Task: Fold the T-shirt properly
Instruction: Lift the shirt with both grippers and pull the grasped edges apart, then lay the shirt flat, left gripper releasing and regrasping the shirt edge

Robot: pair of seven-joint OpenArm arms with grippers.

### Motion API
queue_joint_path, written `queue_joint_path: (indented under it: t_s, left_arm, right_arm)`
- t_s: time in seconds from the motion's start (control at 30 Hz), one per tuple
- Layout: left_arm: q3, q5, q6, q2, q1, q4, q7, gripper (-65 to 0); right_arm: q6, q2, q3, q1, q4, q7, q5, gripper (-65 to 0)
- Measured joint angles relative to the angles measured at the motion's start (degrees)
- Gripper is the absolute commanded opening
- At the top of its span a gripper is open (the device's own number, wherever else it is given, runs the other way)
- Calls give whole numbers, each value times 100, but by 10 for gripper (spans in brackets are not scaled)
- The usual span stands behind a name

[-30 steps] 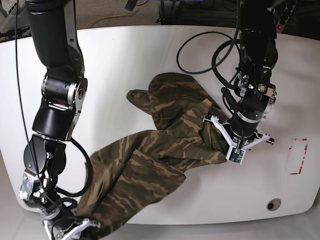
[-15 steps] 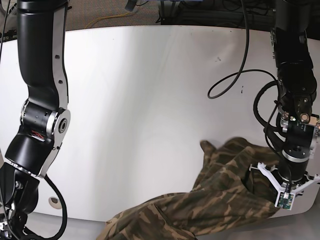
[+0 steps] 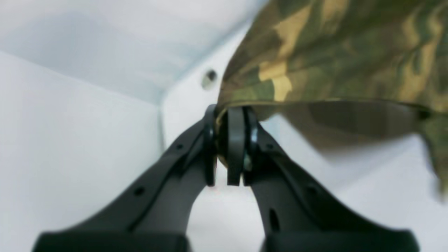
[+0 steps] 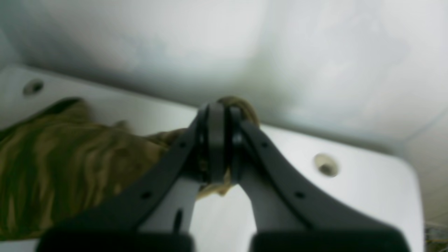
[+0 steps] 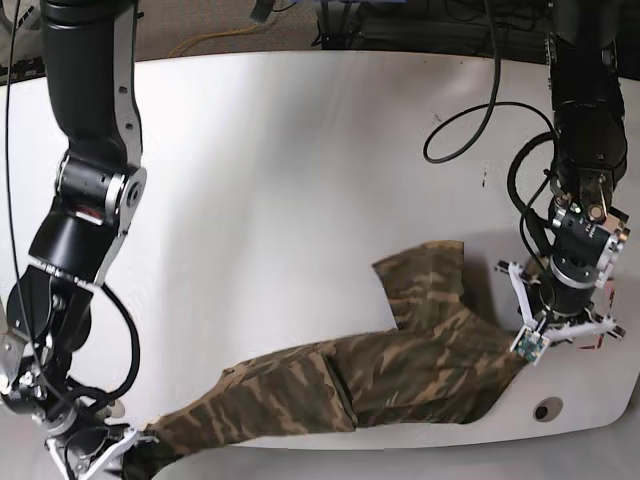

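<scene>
Left gripper pinching T-shirt hem

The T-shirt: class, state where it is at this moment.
In the base view the T-shirt stretches along the table's near edge, from the right gripper at lower left to the left gripper at right, each pinching an end.

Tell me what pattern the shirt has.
Camouflage: olive, brown and tan patches on the shirt, clearest in the base view.

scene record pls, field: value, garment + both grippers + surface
garment: T-shirt, camouflage, stretched in a band along the table's near edge
left gripper: shut on a shirt hem
right gripper: shut on bunched shirt cloth
sleeve: one flap hanging in the air, pointing toward the far side
surface: white table
fold state: not yet folded
</scene>
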Motion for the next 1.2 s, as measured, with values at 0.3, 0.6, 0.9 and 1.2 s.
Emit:
queue_joint_path:
  t_s: [0.3,0.6,0.9,1.2]
  left_arm:
    - [96,-22,-22,20,1539,-13,-229,-640]
    - [81,4,7,17,2688,-26,-501,-640]
    - [68,0,17,9,3344,-24,-555,-650]
    - [-240,17,9,37,3858,-24,-796,-572]
  right_arm:
    - [-28,111,778,-2138,345,-17,236,-650]
    - [107,79,1294,-3364,404,42,264,-650]
    - [426,61,1952,-4140,407,35,297,-650]
    - [463,-22,2065,-4553,407,35,291,-650]
